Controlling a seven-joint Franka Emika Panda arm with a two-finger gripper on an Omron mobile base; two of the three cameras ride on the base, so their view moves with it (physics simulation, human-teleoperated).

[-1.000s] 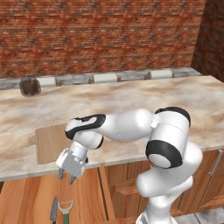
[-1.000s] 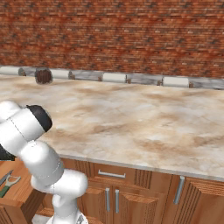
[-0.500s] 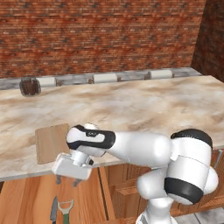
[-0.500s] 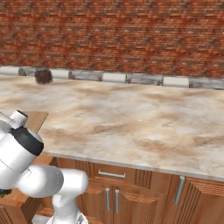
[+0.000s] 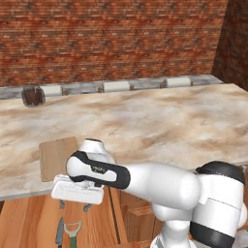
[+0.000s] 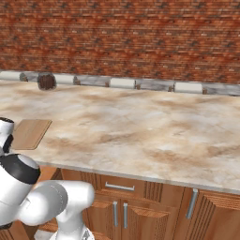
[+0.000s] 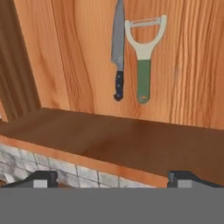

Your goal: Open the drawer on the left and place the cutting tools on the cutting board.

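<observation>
Brick-backed marble counter [image 5: 145,121] carries cutting board [image 5: 57,157] at its front edge | drawer [image 7: 87,52] open, knife [image 7: 117,48] and green peeler [image 7: 143,57] side by side inside | gripper [image 5: 73,207], jaws spread, empty, has swung lower over them since earlier.

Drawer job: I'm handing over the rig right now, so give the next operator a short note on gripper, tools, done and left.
Gripper: open, empty, hanging over the open drawer.
Knife and green-handled peeler: side by side on the drawer floor, not touching, handles pointing the same way.
Cutting board: on the counter near its front edge, nothing on it.
Done: drawer opened.
Left: pick up each tool and set it on the board.
</observation>
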